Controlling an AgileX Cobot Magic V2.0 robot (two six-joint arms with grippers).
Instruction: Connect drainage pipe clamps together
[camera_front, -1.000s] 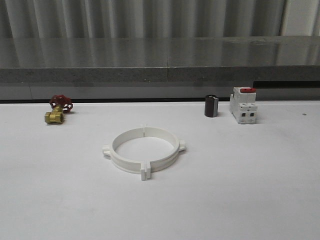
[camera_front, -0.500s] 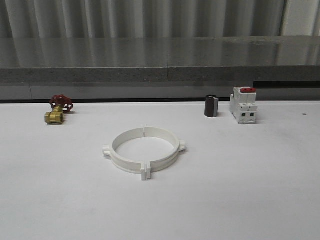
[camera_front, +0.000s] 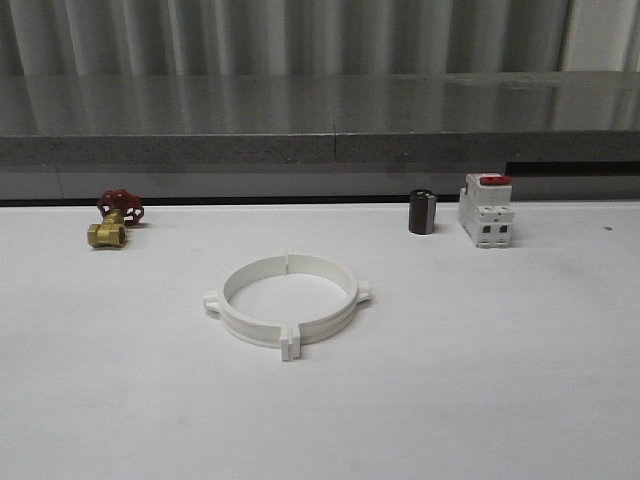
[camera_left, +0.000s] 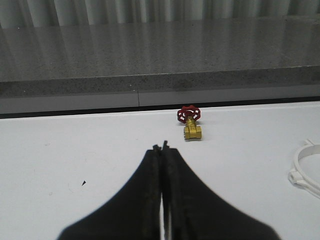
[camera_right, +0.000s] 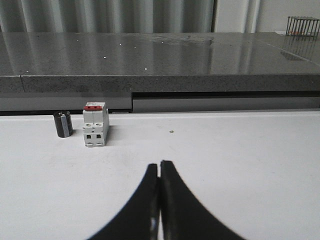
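Observation:
The two white drainage pipe clamps (camera_front: 288, 300) lie on the white table as one closed ring, their end tabs meeting at the near and far sides. An edge of that ring (camera_left: 306, 167) shows in the left wrist view, off to one side of my left gripper (camera_left: 161, 147). The left gripper is shut with nothing between its black fingers and hangs over bare table. My right gripper (camera_right: 160, 165) is also shut and empty, well away from the ring.
A brass valve with a red handwheel (camera_front: 113, 220) sits at the back left. A small black cylinder (camera_front: 422, 212) and a white breaker with a red switch (camera_front: 486, 209) stand at the back right. A grey ledge (camera_front: 320, 130) runs behind the table.

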